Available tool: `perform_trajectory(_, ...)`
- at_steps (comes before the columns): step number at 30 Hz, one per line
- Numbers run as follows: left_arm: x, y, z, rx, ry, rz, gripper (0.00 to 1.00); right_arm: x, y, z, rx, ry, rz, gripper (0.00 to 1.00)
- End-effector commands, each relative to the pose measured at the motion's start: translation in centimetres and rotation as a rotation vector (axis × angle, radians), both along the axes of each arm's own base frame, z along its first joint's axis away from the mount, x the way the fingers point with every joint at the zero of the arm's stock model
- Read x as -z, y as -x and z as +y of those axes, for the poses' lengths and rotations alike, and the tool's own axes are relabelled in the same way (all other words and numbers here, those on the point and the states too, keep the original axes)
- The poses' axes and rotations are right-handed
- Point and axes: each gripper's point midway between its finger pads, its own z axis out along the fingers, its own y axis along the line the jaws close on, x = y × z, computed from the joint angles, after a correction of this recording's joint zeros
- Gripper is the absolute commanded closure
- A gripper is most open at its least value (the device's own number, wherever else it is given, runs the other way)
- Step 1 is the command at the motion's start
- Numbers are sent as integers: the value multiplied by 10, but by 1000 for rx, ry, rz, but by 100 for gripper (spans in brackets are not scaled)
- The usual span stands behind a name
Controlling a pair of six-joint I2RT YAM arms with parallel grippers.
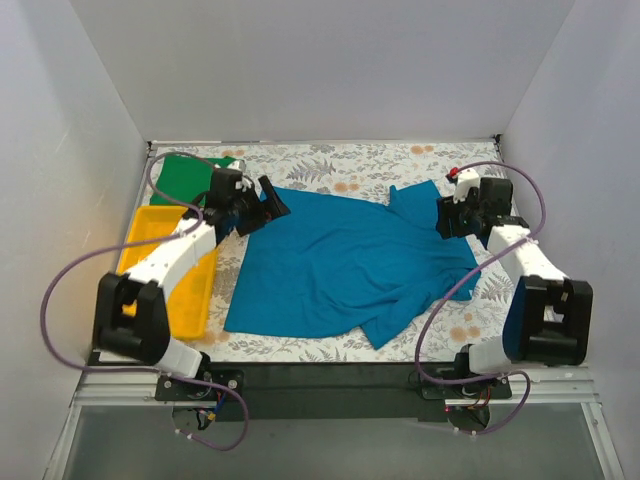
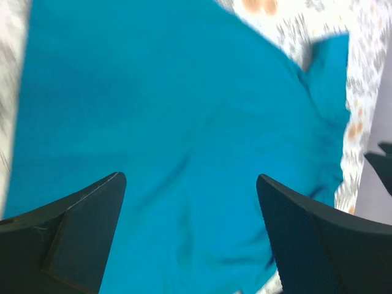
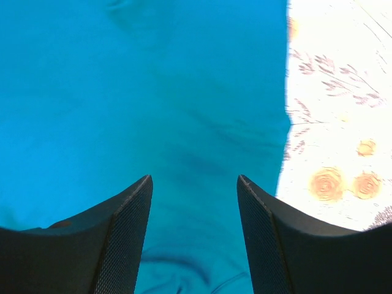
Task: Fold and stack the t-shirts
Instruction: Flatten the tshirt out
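Two spread, empty hands: left hand (image 2: 190,176), right hand (image 3: 193,177), over opposite sides of teal t-shirt (image 1: 340,265), opened out on bench (image 1: 330,160) for folding.

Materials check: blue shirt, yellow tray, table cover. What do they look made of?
Blue t-shirt: soft matte knit cloth, likely cotton; it wrinkles and folds over itself at the collar end. Yellow tray: probably moulded plastic, smooth, uniform colour, rigid raised rim. Table cover: floral print lying flat; fabric or vinyl, can't tell.

Robot lab booth — plain white walls (image 1: 320,60), floral-clothed table (image 1: 340,160), bolted arms (image 1: 170,255)
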Motion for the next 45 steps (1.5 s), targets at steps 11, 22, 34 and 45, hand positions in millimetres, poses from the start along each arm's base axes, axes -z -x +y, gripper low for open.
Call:
perform_trajectory(11,84,-131,39,-28,-43,138,23,49,-58,-61,204,-81,115,39)
perform_trajectory(22,77,-136,36,6,-45,126,28,66,-92,-35,116,-247,208,98)
perform_trajectory(34,-24,-73,46,40,-46,-103,27,-18,-178,-66,265,-243,-188,35)
perform_trajectory(45,-46,12,63,82,-105,-320,18,-11,-26,-15,-262,16,-247,23)
